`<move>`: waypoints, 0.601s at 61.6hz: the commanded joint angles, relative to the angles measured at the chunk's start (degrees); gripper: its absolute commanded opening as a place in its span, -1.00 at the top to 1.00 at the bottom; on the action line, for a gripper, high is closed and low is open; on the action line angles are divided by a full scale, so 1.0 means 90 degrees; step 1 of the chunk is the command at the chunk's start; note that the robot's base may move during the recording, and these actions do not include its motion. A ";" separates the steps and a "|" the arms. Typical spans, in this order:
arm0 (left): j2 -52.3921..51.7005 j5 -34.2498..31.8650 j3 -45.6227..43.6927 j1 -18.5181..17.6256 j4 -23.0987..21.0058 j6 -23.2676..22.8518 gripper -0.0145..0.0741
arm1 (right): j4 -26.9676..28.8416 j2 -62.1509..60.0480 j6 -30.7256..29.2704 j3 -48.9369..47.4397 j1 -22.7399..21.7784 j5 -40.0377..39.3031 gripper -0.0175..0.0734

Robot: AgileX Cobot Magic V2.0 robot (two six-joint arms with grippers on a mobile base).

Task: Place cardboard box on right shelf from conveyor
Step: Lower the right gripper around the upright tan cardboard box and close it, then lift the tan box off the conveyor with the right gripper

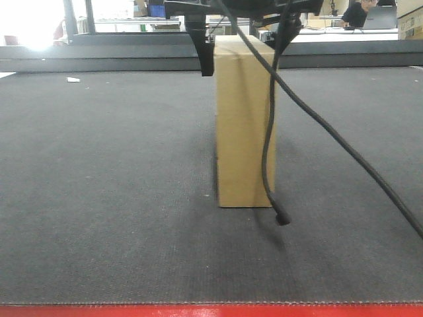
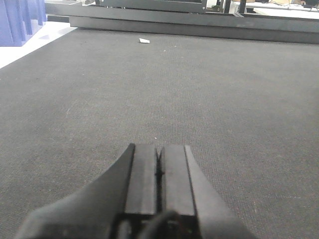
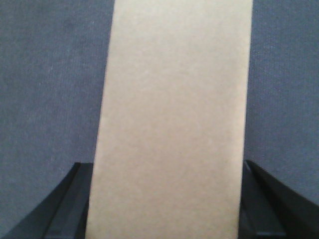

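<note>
Cardboard box (image 1: 246,132) stands on end mid-conveyor (image 1: 106,185), offering its narrow top to the right tool (image 1: 243,58) — spread wide astride it, grip not yet certain. Left tool (image 2: 158,164), pinched together, hovers low over the conveyor — likely keeping clear.

Nothing readable in any of these shots, tbh. The cardboard box (image 1: 244,119) is just plain tan on the faces you can see, both from the front view and from the right wrist view. Way in the back, top right corner of the front view, there's a tan carton (image 1: 411,23) that might have some marks on it, but it's too small and blurry to make out a single letter.
</note>
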 commanded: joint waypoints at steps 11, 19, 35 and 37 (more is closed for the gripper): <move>-0.0095 -0.0552 0.0050 0.0011 -0.0037 0.0002 0.94 | 0.0484 -0.1045 -0.1540 -0.0207 -0.0631 -0.0321 -0.12; -0.0095 -0.0552 0.0050 0.0011 -0.0037 0.0002 0.94 | 0.0708 -0.1506 -0.2335 -0.0097 -0.1031 -0.0328 0.09; -0.0095 -0.0552 0.0050 0.0011 -0.0037 0.0002 0.94 | 0.0912 -0.3234 -0.3198 0.1606 -0.1909 -0.0911 0.16; -0.0095 -0.0552 0.0050 0.0011 -0.0037 0.0002 0.94 | 0.0954 -0.3543 -0.3252 0.1961 -0.2007 -0.1054 0.16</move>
